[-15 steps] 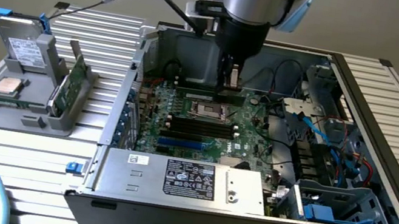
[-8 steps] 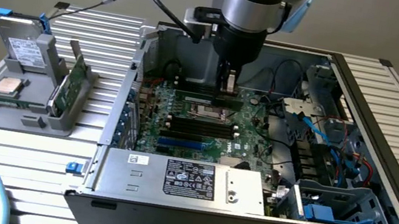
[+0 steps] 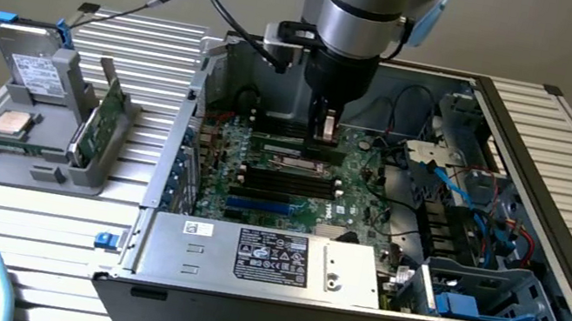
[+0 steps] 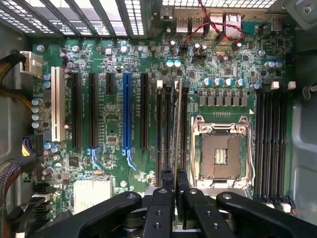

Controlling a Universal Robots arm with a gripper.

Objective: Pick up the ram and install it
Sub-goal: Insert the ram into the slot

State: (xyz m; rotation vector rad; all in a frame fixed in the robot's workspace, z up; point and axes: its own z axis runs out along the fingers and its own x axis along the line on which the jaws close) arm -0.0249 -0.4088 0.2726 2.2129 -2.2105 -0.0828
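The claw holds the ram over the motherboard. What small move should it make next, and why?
Probably a short, straight descent. The claw grips the ram edge-on, and its edge appears to run parallel over the dark memory slots beside the processor socket, apparently not yet seated.

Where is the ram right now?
In the wrist view, the ram is held edge-on between the fingers, over the black memory slots next to the empty processor socket.

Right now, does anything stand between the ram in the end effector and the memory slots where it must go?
Nothing visible does. The end effector grips the ram edge-on, over the black memory slots beside the open processor socket. Those slots look empty, with nothing lying across them. Whether it already touches one, I cannot tell.
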